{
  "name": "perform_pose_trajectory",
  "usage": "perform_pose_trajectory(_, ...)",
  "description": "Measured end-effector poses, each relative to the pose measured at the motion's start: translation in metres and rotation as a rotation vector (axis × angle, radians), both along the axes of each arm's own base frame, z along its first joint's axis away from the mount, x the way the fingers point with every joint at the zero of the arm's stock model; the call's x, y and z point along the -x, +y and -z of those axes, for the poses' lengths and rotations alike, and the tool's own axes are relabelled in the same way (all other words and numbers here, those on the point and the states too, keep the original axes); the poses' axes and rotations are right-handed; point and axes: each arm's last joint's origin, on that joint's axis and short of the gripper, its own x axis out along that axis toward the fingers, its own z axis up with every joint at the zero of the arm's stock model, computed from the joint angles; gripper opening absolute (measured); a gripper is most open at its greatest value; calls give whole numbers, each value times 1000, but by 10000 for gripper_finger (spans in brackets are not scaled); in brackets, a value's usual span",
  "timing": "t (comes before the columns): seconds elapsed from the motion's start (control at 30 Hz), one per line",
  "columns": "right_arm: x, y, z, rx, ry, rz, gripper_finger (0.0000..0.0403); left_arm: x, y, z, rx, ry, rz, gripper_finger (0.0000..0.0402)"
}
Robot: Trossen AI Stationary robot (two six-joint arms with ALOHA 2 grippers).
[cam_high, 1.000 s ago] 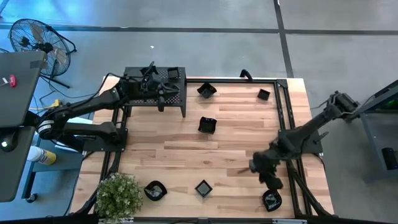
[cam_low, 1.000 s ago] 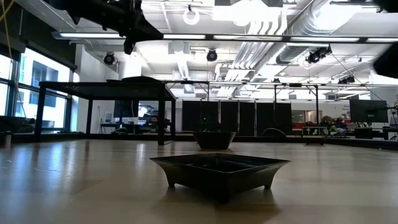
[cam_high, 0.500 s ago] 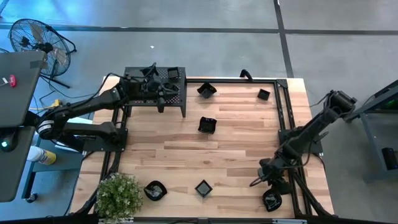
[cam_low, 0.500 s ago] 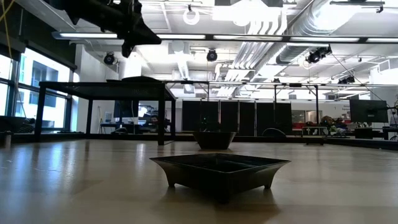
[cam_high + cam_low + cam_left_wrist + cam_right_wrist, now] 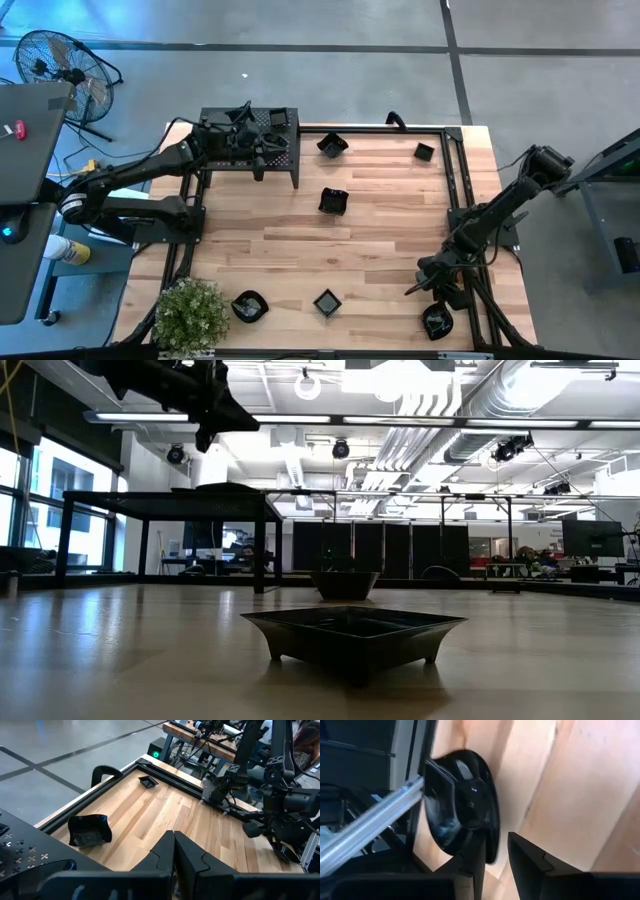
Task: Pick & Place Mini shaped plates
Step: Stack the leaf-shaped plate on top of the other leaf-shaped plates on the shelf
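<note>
Black mini shaped plates [image 5: 333, 201]: seven visible.

Grey concrete floor [image 5: 300, 60] crossed by dark lines. Standing fan [image 5: 55, 65] at far left. Exposed white ducts [image 5: 440, 410] overhead, tall windows [image 5: 60, 510] to one side.

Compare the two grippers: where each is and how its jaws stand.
The left gripper hangs over the black shelf at the table's far left; the right gripper is low near a round plate at the near right corner. Left jaws are shut and empty; right jaws stand parted. Neither holds a plate.
</note>
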Motion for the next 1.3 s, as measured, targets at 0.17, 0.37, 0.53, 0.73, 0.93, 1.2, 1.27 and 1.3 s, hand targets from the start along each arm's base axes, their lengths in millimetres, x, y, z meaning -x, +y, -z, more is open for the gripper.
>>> perform_pose_trajectory(0.17, 3, -3, 5, 6, 12, 4, 76, 0, 0, 0, 0, 0, -1, 0)
perform_pose_trajectory(0.37, 4, -3, 12, -2, 43, 17, 42, 0, 0, 0, 0, 0, -2, 0)
perform_pose_trajectory(0.53, 2, -2, 12, -32, 92, 57, 4, 0, 0, 0, 0, -1, -1, 0)
perform_pose_trajectory(0.73, -7, -2, -5, -112, 116, 184, 3, 0, 0, 0, 0, -1, -1, 0)
perform_pose_trajectory(0.93, -23, -13, -33, -204, 88, 410, 2, 0, 0, 0, -1, -1, 2, 0)
perform_pose_trajectory(1.2, -67, -63, -62, -195, -29, 911, 2, 0, 0, 0, -3, -1, 3, 0)
perform_pose_trajectory(1.27, -84, -79, -64, -137, -77, 1007, 2, 0, 0, 0, -2, -1, 3, 0)
perform_pose_trajectory(1.3, -92, -86, -62, -106, -87, 1047, 2, 0, 0, 0, -3, -1, 4, 0)
